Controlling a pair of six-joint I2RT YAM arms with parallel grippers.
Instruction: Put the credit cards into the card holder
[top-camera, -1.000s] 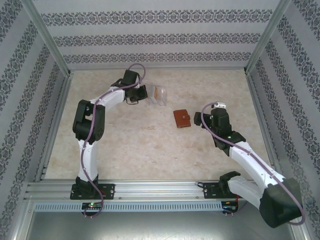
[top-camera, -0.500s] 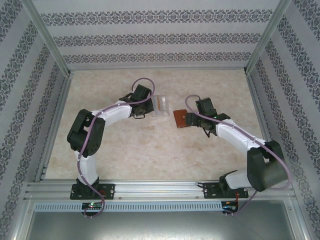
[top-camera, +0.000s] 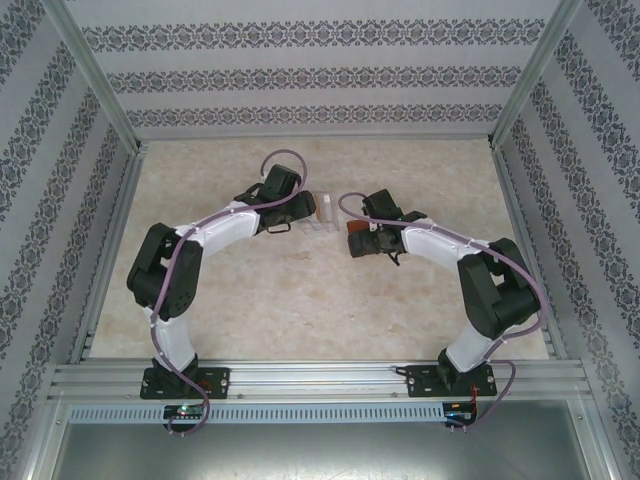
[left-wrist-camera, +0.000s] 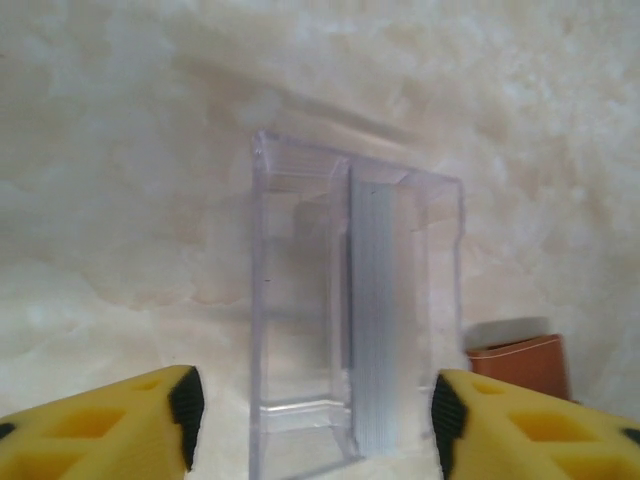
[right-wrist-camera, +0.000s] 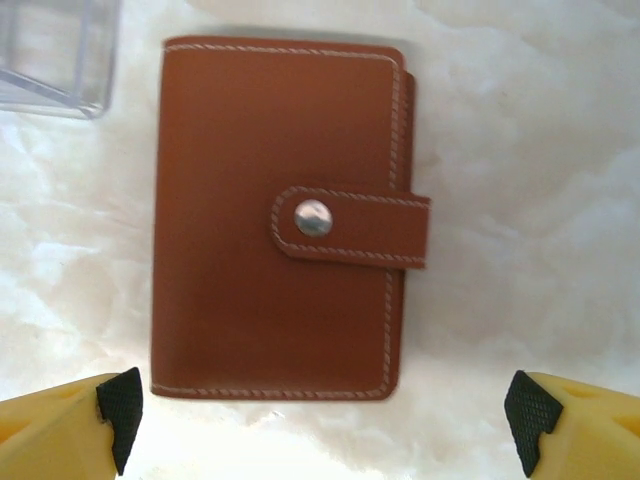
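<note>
As it hangs low over the desk (left-wrist-camera: 120, 200), left gripper (left-wrist-camera: 312, 415): fingers spread and holding nothing, one on either side of the near end of the clear case, not touching it.
Clear case (left-wrist-camera: 300, 300): a see-through plastic box resting on the desk just beyond that gripper, around the middle of the desk.
Credit cards (left-wrist-camera: 385, 320): a pale silvery stack standing on edge inside the case, in its right half (I cannot count how many).
Right gripper (right-wrist-camera: 325, 410): fingers wide apart and empty, straddling the near edge of the card holder, clear of the leather.
Card holder (right-wrist-camera: 270, 220): reddish-brown, lying flat on the desk just right of the case, with a small gap between them.
Snap tab (right-wrist-camera: 345, 225): folded over the front and pressed onto its stud, so the holder is shut.
Done: in my judgement only moving the case nearer the holder and the approach, with each gripper lined up on its own thing.
To do: nearly everything. The holder must be unsnapped and opened, then each card drawn from the case and slid into a pocket.
Progress: at the very start.
</note>
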